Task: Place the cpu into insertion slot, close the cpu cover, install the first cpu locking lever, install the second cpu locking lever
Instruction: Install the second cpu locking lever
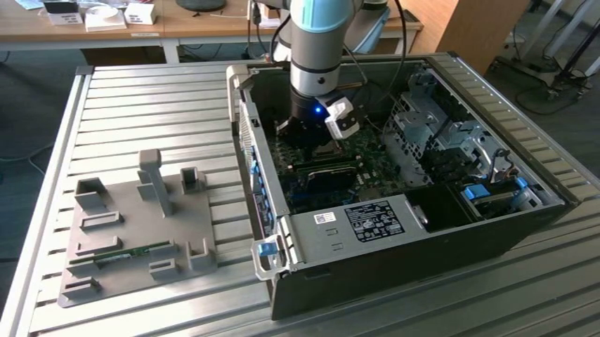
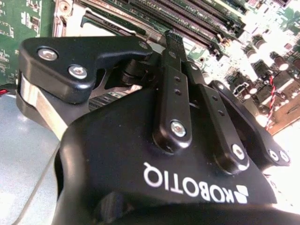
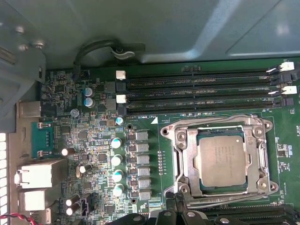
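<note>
In the first wrist view the cpu (image 3: pixel 220 160), a dull silver square, lies flat in the insertion slot (image 3: pixel 213 123) on the green board. The cpu cover (image 3: pixel 183 154), a shiny metal frame, lies down flat around it. A thin wire lever (image 3: pixel 225 199) runs along one edge of the frame; I cannot tell whether it is latched. My gripper (image 3: pixel 173 216) sits at that edge, just beside the socket. In the second wrist view the gripper (image 2: pixel 157 44) is shut, its black fingers (image 2: pixel 171 40) meeting close above the board. In the exterior view the gripper (image 1: pixel 314 144) reaches down into the open computer case.
Long black memory slots (image 3: pixel 197 89) run beside the socket, with capacitors (image 3: pixel 116 159) and rear ports (image 3: pixel 37 178) on the other side. The case walls (image 1: pixel 412 232) and a metal drive cage (image 1: pixel 440 133) enclose the arm. A grey fixture tray (image 1: pixel 140 232) lies on the slatted table at the exterior view's left.
</note>
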